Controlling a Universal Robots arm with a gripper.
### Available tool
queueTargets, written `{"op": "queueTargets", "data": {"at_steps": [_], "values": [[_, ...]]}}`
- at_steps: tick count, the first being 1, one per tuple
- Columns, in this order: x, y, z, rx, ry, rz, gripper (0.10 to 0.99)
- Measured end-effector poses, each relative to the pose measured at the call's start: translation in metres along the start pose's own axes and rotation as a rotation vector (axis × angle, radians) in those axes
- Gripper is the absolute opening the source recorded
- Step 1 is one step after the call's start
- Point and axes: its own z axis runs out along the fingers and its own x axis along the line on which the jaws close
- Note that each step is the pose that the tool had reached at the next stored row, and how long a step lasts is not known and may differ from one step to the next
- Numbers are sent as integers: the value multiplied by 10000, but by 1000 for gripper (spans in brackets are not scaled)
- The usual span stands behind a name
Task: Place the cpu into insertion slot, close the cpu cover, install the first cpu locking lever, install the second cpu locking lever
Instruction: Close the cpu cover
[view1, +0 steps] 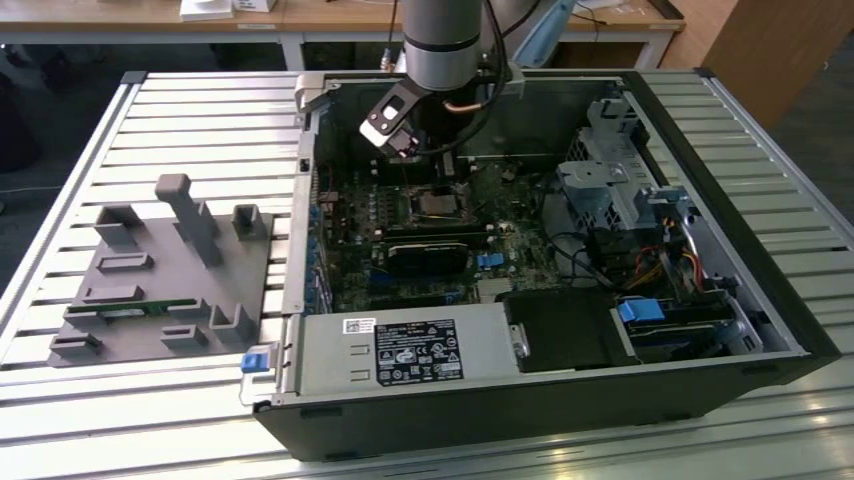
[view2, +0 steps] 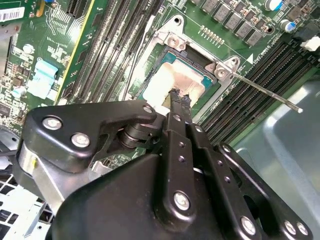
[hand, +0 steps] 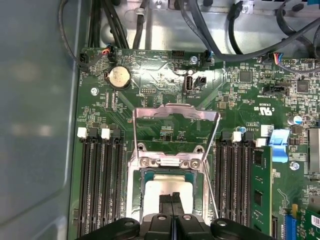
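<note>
Matte black claw (view2: 178, 95) over pale, square, dull-metal cpu (view2: 165, 82).

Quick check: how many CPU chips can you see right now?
1. The cpu lies in the insertion slot, under the shut gripper tips, with the cpu cover raised open. Pockets of the grey fixture are partly hidden, so another could sit there.

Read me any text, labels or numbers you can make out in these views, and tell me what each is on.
Large label on the power-supply box: print and symbols, too small to read.
White sticker beside it: too small.
Barcode sticker, second wrist view: blurred.
White lettering on the motherboard, first wrist view: too small to trust.
Nothing can be quoted.
</note>
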Motion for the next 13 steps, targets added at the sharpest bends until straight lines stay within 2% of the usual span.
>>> {"op": "queueTargets", "data": {"at_steps": [6,13], "values": [[0,4,-52,0,1,0,122],[-2,11,-151,3,0,-1,122]]}}
